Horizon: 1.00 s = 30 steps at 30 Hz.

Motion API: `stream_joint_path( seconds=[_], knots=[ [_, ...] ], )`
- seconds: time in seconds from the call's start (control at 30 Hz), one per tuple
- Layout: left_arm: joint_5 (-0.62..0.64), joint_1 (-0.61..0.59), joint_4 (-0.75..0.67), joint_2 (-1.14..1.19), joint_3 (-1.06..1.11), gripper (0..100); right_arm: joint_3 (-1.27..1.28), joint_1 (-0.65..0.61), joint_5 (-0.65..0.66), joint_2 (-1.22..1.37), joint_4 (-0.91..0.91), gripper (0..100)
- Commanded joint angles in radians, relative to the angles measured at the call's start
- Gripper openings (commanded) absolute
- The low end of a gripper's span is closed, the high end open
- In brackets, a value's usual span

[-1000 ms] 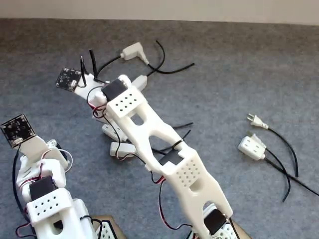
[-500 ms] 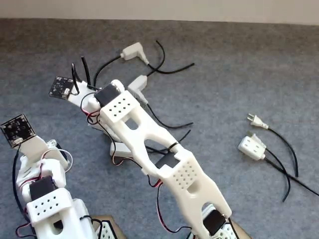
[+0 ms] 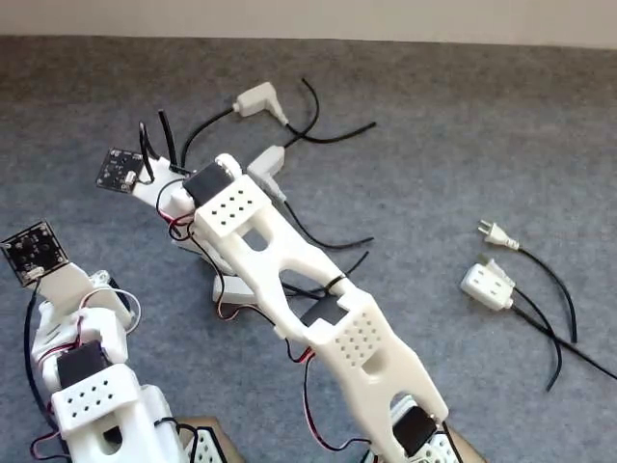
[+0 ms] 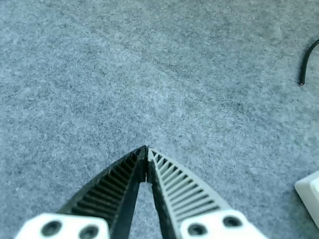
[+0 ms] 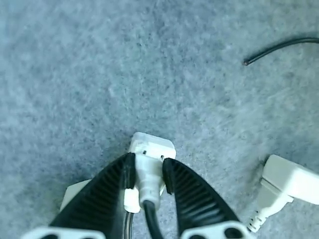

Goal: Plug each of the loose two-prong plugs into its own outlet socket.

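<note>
Black ribbed gripper (image 5: 148, 164), fingers clamped on a white two-prong plug (image 5: 148, 179), its nose against a white outlet block (image 5: 152, 146). White angled plug (image 5: 286, 186) nearby. Loose black cable end (image 5: 279, 48) on grey carpet (image 5: 75, 74).

The right arm (image 3: 289, 260) stretches out long and low, and the right gripper (image 5: 148, 160) has its fingers (image 5: 107, 191) clamped on a white plug (image 5: 147, 180) between them. The left arm (image 3: 87, 386) sits folded back. The left gripper (image 4: 147, 151) has its fingertips pressed together.

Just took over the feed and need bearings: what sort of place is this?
Probably a robotics test bench rather than a home: a grey carpeted tabletop, a short cut-off cord, a loose plug and socket.
</note>
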Motion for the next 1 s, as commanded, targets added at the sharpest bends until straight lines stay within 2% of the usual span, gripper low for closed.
stream_joint_path(
  seconds=[0.0, 0.23, 0.73, 0.87, 0.97],
  knots=[
    [0.0, 0.015, 0.002, -0.008, -0.021, 1, -0.045, 0.008, 0.021, 0.013, 0.001, 0.8],
    [0.0, 0.015, 0.002, -0.008, -0.021, 1, -0.056, 0.004, 0.025, 0.101, -0.005, 0.8],
    [0.0, 0.015, 0.002, -0.008, -0.021, 1, -0.056, 0.059, 0.026, 0.094, 0.033, 0.8],
    [0.0, 0.015, 0.002, -0.008, -0.021, 1, -0.056, 0.053, 0.092, 0.094, 0.088, 0.8],
    [0.0, 0.015, 0.002, -0.008, -0.021, 1, -0.056, 0.053, 0.087, 0.101, 0.085, 0.8]
  ],
)
